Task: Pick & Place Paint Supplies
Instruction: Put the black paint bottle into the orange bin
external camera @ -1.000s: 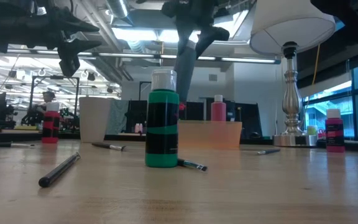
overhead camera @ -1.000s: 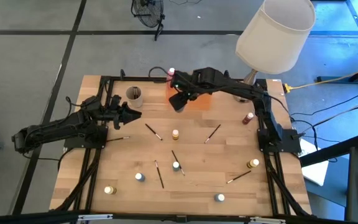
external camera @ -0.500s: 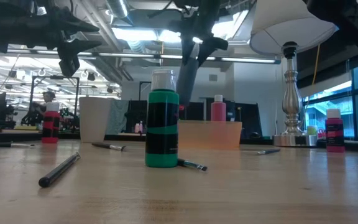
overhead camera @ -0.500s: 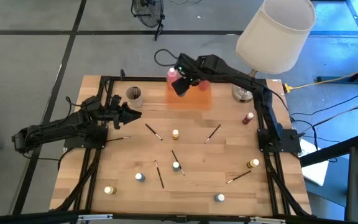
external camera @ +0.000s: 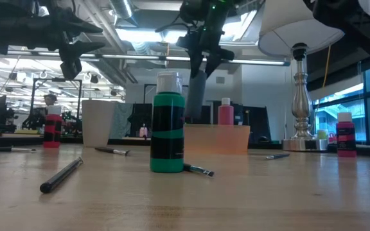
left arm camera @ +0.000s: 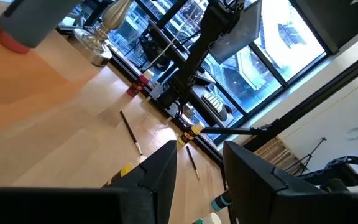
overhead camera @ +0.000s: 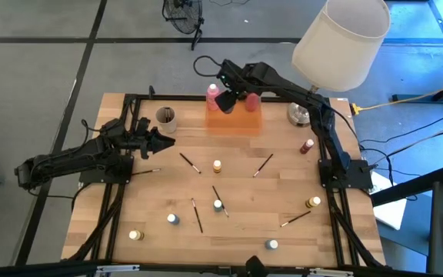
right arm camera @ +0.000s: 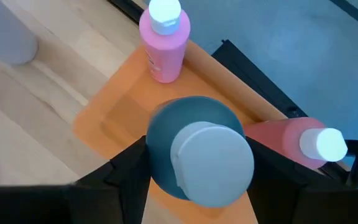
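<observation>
grey bottle hung clenched in the right tool above the orange tray, where two pink bottles already stood. pots and brushes remained scattered on the desk; left tool waited, parted, grasping nothing.

I see table of pale matt wood planks; tray smooth orange plastic; grey bottle glossy plastic, white cap; lamp base shiny metal.
</observation>
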